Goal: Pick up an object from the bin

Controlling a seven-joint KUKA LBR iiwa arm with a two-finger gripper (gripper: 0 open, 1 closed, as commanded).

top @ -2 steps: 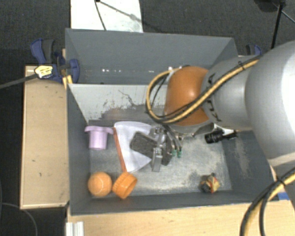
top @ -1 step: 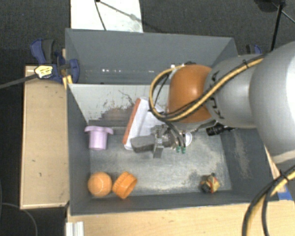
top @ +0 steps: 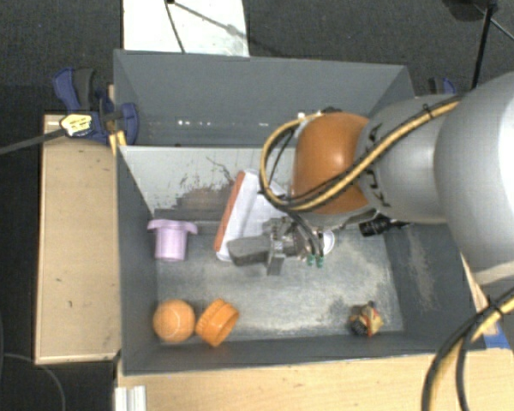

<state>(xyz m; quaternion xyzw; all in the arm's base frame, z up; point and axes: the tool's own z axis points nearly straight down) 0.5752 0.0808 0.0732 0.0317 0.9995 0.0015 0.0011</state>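
Camera view: the gripper (top: 271, 251), its opening impossible to tell, hangs just right of a white, orange-edged flat packet (top: 242, 205) whose long axis runs near-to-far.

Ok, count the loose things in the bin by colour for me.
Orange: 2, ball and ribbed cup
Lilac: 1, flanged cup
White, orange edge: 1, flat pack
Dark mottled: 1, small lump
Total: 5
Grey piece below the pack: uncounted, may be robot hardware.

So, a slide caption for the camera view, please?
Robot hand above a white, orange-edged flat item in the grey bin.
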